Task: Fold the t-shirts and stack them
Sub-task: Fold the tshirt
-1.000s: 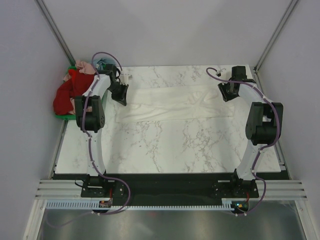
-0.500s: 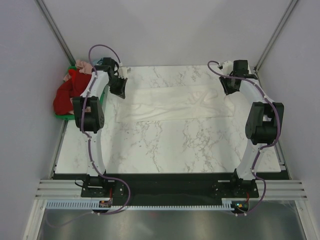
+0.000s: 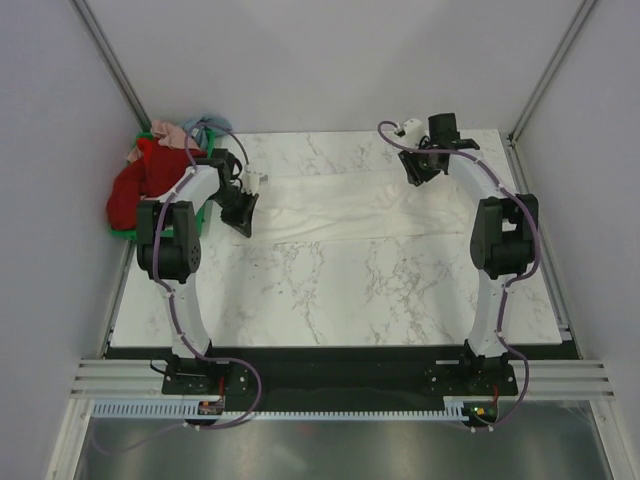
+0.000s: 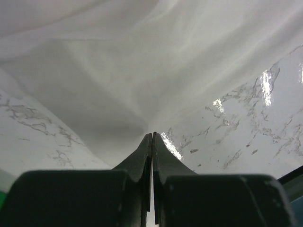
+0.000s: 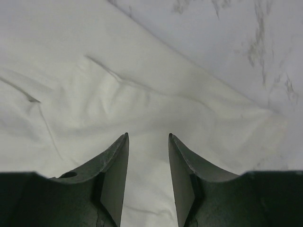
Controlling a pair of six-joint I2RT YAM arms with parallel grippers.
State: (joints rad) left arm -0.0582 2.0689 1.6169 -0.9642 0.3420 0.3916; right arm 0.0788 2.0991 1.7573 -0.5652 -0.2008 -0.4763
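Note:
A cream-white t-shirt (image 3: 340,205) lies as a long flat band across the far half of the table. My left gripper (image 3: 240,212) is at its left end. In the left wrist view the jaws (image 4: 152,136) are shut, and the cloth (image 4: 142,71) draws in to their tips. My right gripper (image 3: 418,170) is open over the shirt's right part. In the right wrist view it (image 5: 147,137) hovers with cloth (image 5: 118,94) below and between the fingers. A red shirt (image 3: 130,190), a pink one (image 3: 165,132) and a pale blue one (image 3: 205,123) are heaped at the far left.
The heap sits in a green crate (image 3: 125,232) on the table's far left corner. The marble table (image 3: 330,290) extends toward the arm bases. Grey walls and metal posts close in the back and sides.
The left gripper has swung back toward me along the shirt's left end. The right gripper has moved left, from the shirt's right end to over its right part.

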